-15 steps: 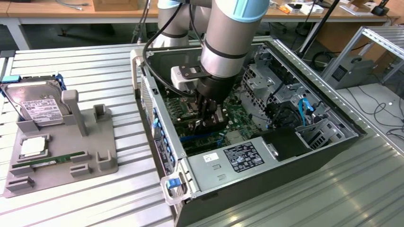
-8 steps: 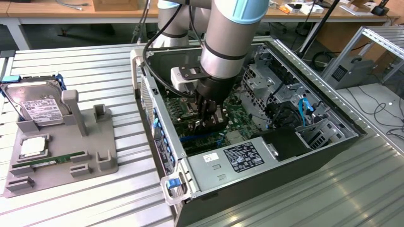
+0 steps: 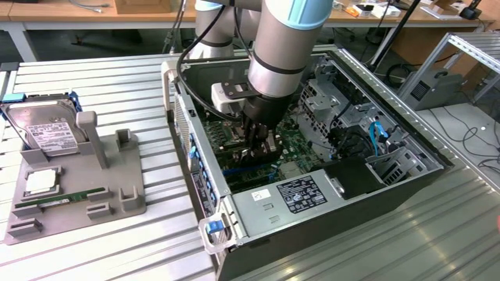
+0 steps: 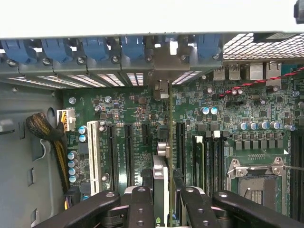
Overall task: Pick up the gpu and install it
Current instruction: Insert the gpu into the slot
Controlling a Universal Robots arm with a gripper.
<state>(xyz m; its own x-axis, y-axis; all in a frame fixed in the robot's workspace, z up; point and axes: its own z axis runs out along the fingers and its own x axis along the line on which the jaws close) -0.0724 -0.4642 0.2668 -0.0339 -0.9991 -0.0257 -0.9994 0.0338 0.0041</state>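
My gripper [image 3: 259,146] reaches down into the open computer case [image 3: 181,111], just above the green motherboard [image 3: 293,143]. In the wrist view the gripper [image 4: 166,197] is shut on the gpu [image 4: 162,156], a thin card seen edge-on between the black fingers [image 4: 141,204]. The card stands upright over the motherboard [image 4: 228,109], among the long black expansion slots [image 4: 128,152]. Its silver end bracket [image 4: 161,71] sits against the case's rear slot openings, under the row of blue latches [image 4: 95,47]. Whether the card's lower edge sits in a slot is hidden.
A grey parts holder [image 3: 109,193] lies at the exterior view's left with a hard drive [image 3: 47,132], a green memory stick [image 3: 67,199] and a square chip [image 3: 39,181]. Inside the case are a power supply [image 3: 301,193], drive cage [image 3: 328,99], blue cables [image 3: 379,137] and the socket [image 4: 254,178].
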